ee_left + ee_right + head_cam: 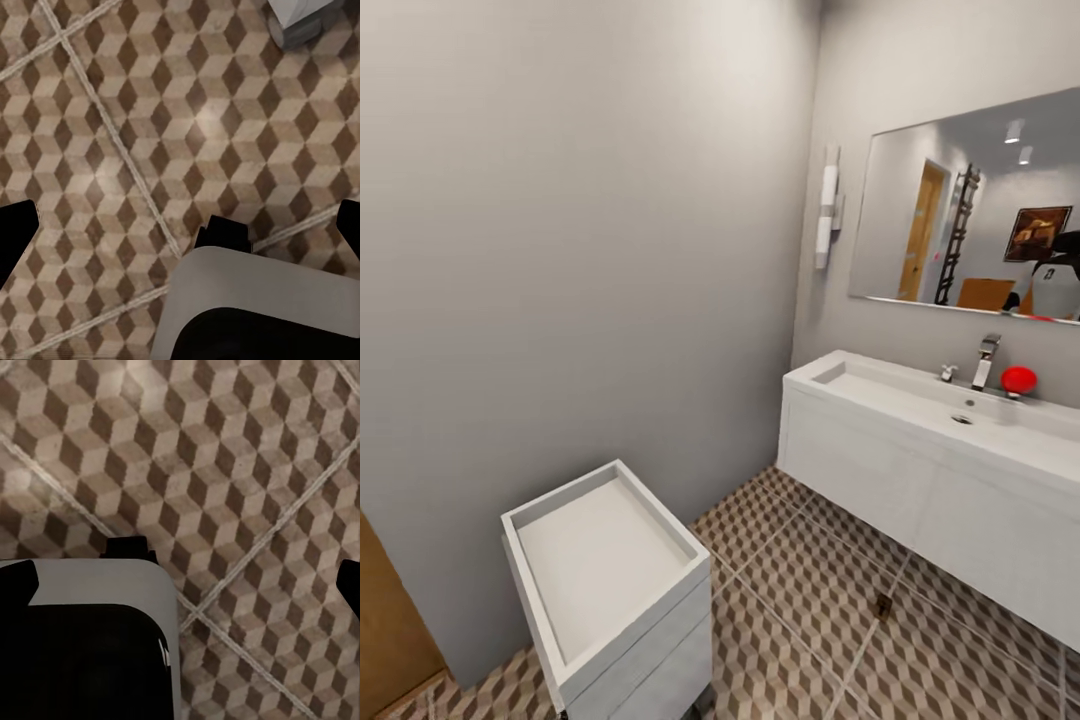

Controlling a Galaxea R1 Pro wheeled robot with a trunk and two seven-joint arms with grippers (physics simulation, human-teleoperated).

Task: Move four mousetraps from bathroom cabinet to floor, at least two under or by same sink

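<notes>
In the left wrist view, the left gripper (180, 225) has its two dark fingertips at the far left and far right edges of the frame, so it is spread wide with nothing between them. Under it lies the bathroom floor (135, 112) with the brown and cream cube pattern and pale grout lines. A grey and black part of the robot (262, 300) is at the lower right of the frame, and a pale wheel-like object (296, 30) is at the upper right corner.

In the right wrist view, the right gripper (184, 581) is also spread wide and holds nothing, above the same tiles. A grey and black robot part (82, 645) fills the lower left.

In the head view, the sink (920, 400) stands at the right, on the white vanity (880, 480), with a chrome tap (985, 362) and a red object (1018, 380) beside it. A mirror (970, 210) hangs above. A small dark thing (883, 604) lies on the floor under the vanity; I cannot tell what it is. A white cart (610, 590) stands at the lower left, by the grey wall (560, 250).
</notes>
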